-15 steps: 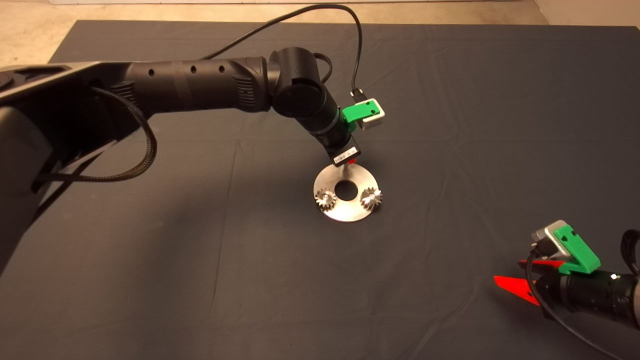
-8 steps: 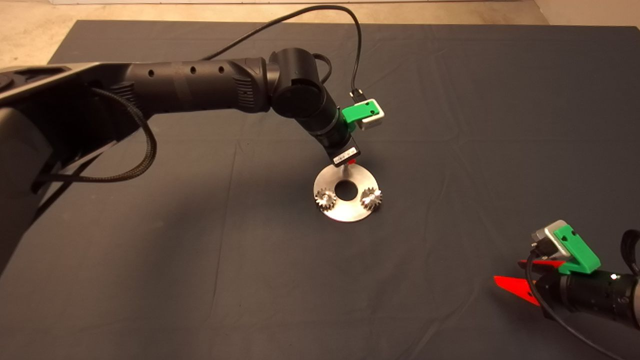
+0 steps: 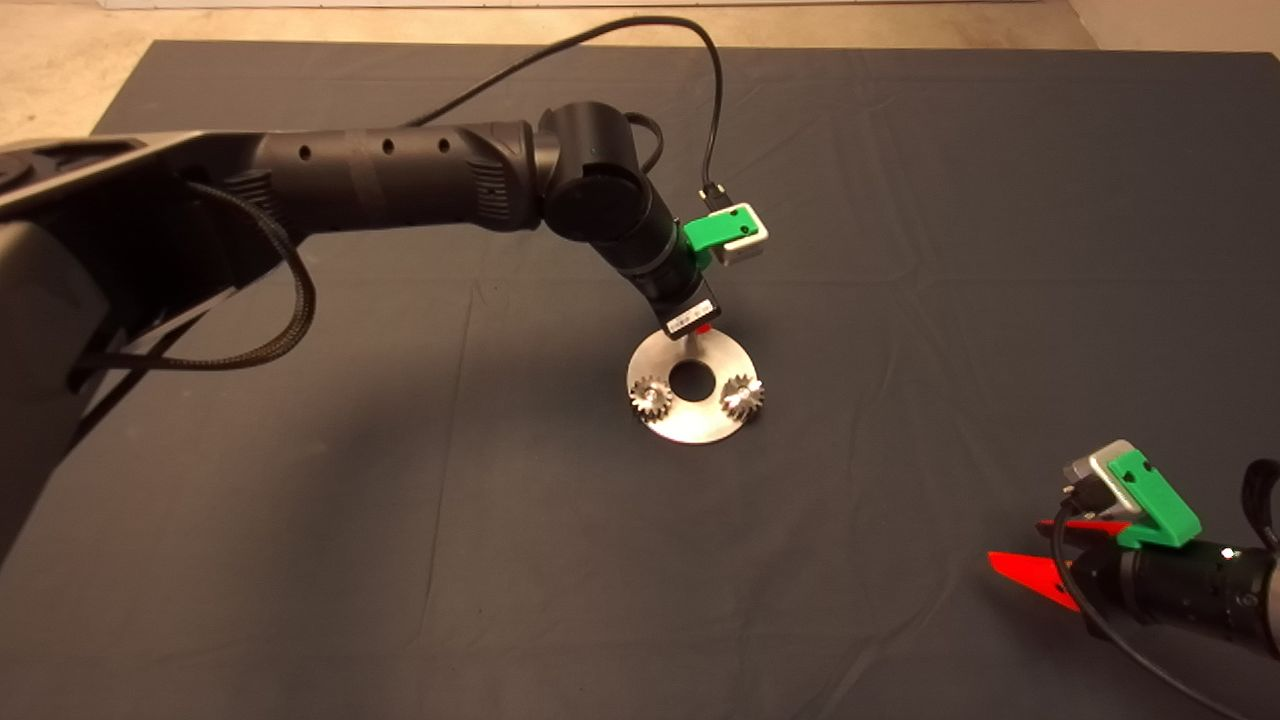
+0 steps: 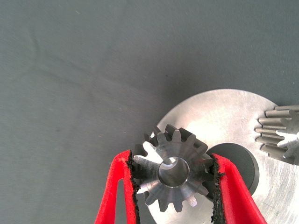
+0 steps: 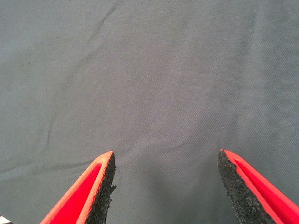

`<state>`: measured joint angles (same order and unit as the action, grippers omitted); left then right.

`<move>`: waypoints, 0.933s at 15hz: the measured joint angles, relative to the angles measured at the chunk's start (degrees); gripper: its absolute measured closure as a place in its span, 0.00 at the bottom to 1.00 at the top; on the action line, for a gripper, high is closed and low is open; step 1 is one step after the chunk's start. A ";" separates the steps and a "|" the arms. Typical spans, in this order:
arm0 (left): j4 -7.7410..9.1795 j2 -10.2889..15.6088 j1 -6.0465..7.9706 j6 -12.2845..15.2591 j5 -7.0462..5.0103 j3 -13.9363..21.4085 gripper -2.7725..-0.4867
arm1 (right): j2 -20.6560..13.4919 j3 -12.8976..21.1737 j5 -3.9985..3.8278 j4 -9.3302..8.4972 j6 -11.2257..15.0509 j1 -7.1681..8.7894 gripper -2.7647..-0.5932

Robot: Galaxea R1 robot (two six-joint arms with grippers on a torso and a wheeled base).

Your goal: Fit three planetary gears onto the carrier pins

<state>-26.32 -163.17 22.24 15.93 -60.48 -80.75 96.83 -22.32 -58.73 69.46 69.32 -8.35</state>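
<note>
The third planetary gear sits pinched between the black pads of the left gripper, its teeth pressed against both red fingers. Its centre bore faces the wrist camera, and something bright shows inside it, though whether that is a pin tip cannot be told. The gear hangs over the far edge of the round silver carrier plate, beside the plate's large centre hole.

In the head view the left gripper points down at the plate's far rim, and a thin silver carrier pin stands just under it; the held gear itself is hidden there by the wrist.

Two other planetary gears are already seated on the plate's near half: one gear to the left of the centre hole and another gear to the right of it, each with a bright pin tip in its middle. One of these also shows at the edge of the left wrist view.

The plate lies near the middle of the dark mat. The black left arm reaches in from the left, with a cable looping over it.

The right gripper rests at the lower right of the mat, well apart from the plate, its fingers spread wide over bare cloth.
</note>
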 joint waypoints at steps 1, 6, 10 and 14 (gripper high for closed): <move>0.02 0.00 -0.20 0.00 -0.07 0.00 0.95 | 0.00 0.00 0.00 0.00 0.00 0.00 0.53; 0.00 0.19 -0.20 0.00 0.01 0.00 0.95 | -0.02 0.00 0.00 -0.01 0.00 0.00 0.53; -0.02 0.13 -0.46 -0.01 0.26 -0.06 0.95 | -0.02 0.00 0.00 -0.01 0.00 0.00 0.53; 0.13 -0.04 -0.46 -0.04 0.61 -0.89 0.95 | 0.00 0.00 0.00 -0.01 0.00 0.00 0.53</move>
<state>-26.19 -163.21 21.77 15.90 -59.87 -81.64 96.83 -22.32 -58.73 69.45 69.32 -8.35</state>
